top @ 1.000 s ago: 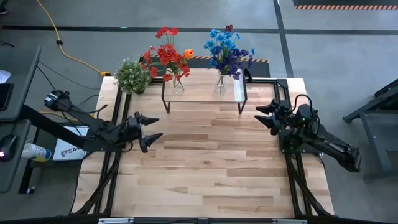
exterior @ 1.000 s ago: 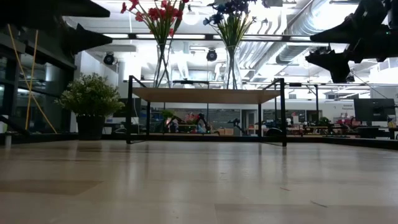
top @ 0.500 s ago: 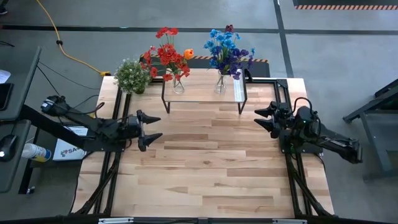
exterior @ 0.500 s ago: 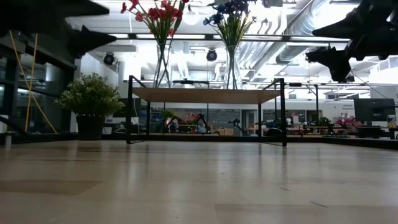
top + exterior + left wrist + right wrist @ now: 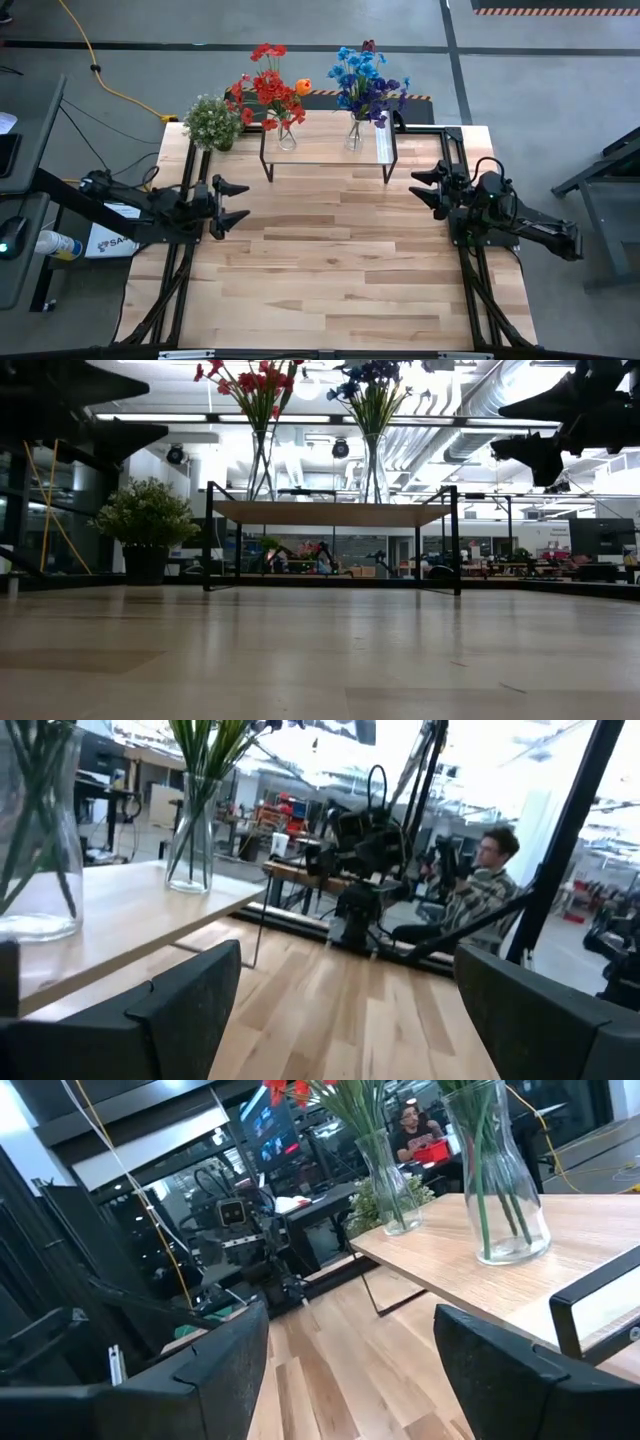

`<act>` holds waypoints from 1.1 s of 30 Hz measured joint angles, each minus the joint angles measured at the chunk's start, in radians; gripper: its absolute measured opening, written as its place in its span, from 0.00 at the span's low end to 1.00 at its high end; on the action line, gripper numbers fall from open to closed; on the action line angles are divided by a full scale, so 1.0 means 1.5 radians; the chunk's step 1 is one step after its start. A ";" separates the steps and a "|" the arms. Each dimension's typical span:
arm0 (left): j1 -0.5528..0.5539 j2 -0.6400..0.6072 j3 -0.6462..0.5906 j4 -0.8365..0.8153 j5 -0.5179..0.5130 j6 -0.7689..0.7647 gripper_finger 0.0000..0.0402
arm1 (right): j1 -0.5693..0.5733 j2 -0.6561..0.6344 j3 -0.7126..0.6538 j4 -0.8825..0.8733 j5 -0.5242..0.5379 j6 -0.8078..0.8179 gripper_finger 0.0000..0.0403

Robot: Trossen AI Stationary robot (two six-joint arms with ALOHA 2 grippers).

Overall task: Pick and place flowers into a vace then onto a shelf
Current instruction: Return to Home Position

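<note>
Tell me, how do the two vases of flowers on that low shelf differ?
The red-flower vase holds red blooms and one orange tulip; the blue-flower vase holds blue and purple sprays. The red-flower vase stands at the end of the shelf nearer the potted plant; the blue-flower vase stands by the white strip. Both are clear glass, upright, with green stems.
</note>
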 joint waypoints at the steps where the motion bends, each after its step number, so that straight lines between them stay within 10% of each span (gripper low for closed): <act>1: 0.000 -0.018 -0.008 -0.009 0.000 -0.001 0.99 | 0.000 0.000 0.000 0.000 -0.002 0.000 0.68; 25: 0.000 -0.069 -0.012 -0.088 -0.021 -0.030 0.99 | 0.184 0.000 0.000 0.003 0.260 -0.061 0.67; 33: 0.000 -0.069 -0.012 -0.067 -0.014 0.008 0.99 | 0.188 0.000 0.000 -0.067 0.228 -0.057 0.67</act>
